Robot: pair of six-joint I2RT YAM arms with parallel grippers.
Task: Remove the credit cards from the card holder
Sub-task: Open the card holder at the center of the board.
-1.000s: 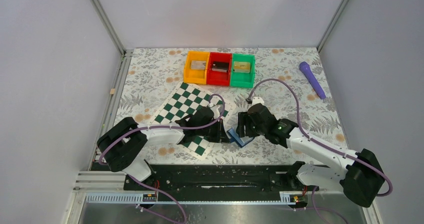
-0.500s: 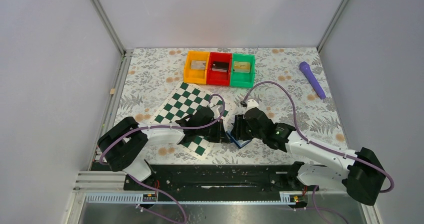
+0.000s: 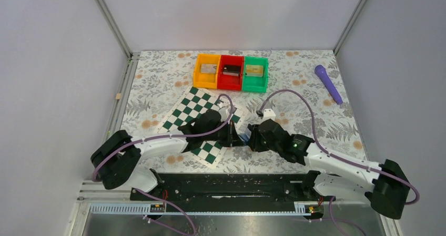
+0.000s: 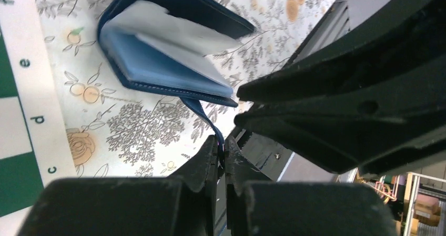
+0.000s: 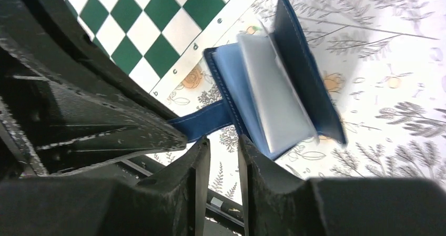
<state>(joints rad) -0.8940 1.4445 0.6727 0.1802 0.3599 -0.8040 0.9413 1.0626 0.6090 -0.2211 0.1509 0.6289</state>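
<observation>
Down at the near edge of the worktop (image 3: 294, 96) both arms are nose to nose over the card holder (image 5: 239, 89). The blue wallet hangs half open above the floral cloth, just beside the chessboard's (image 3: 192, 115) lettered border, with a pale leaf (image 5: 273, 96) standing between its covers; I can't tell whether that is a card. The left end effector (image 4: 221, 151) is clamped tight on the wallet's thin blue strap (image 4: 202, 112). The right end effector (image 5: 223, 144) sits right at the wallet's edge, with only a narrow slit between its fingers and nothing in it. At the back, the orange (image 3: 206, 78), red (image 3: 230, 81) and green bins (image 3: 254, 83) stand in a touching row.
</observation>
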